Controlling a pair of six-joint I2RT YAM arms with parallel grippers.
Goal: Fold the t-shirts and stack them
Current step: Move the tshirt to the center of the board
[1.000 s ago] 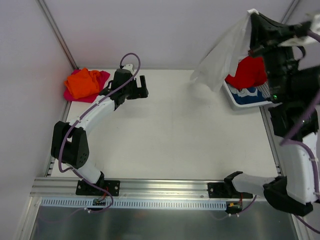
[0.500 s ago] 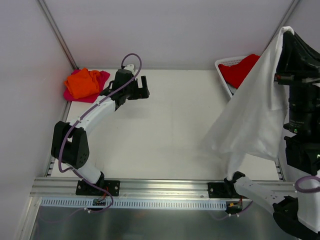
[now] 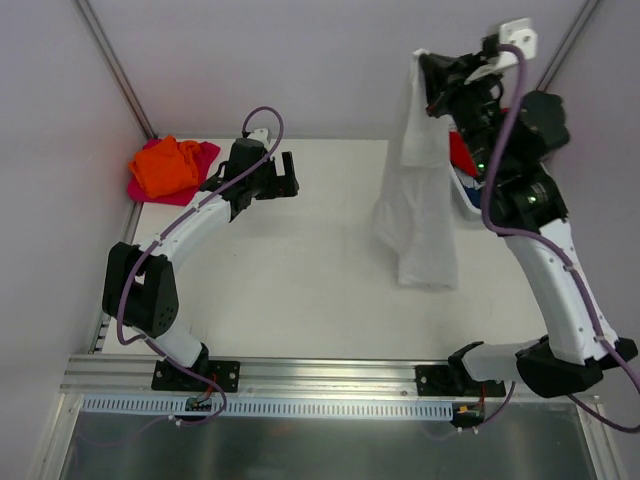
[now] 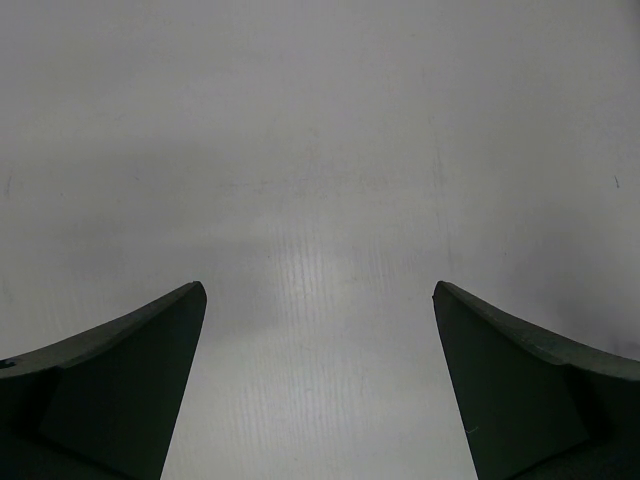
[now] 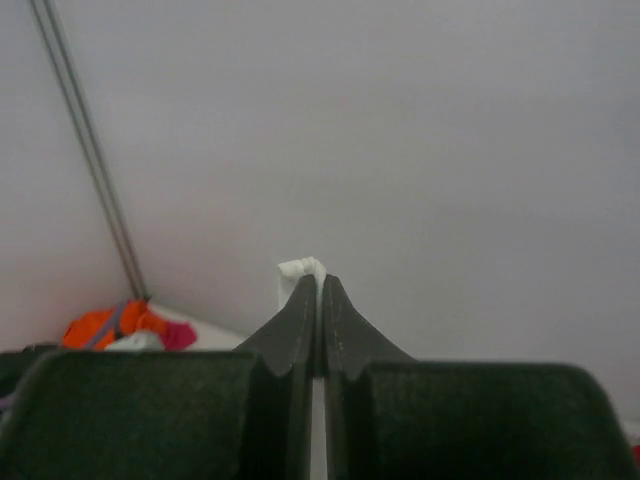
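My right gripper is raised high at the back right and shut on an edge of the white t-shirt, which hangs down with its lower end near the table. In the right wrist view the gripper pinches a small bunch of the white cloth. An orange t-shirt lies on a magenta-pink one at the back left corner. A red t-shirt shows behind the hanging shirt. My left gripper is open and empty over bare table, right of the orange pile.
The white mesh basket at the back right is mostly hidden by the hanging shirt and my right arm. White walls and metal posts bound the table. The orange and pink pile also shows far off in the right wrist view.
My right arm has swung the white t-shirt down and left toward the table's middle right; the shirt now hangs narrower. The left arm has not moved.
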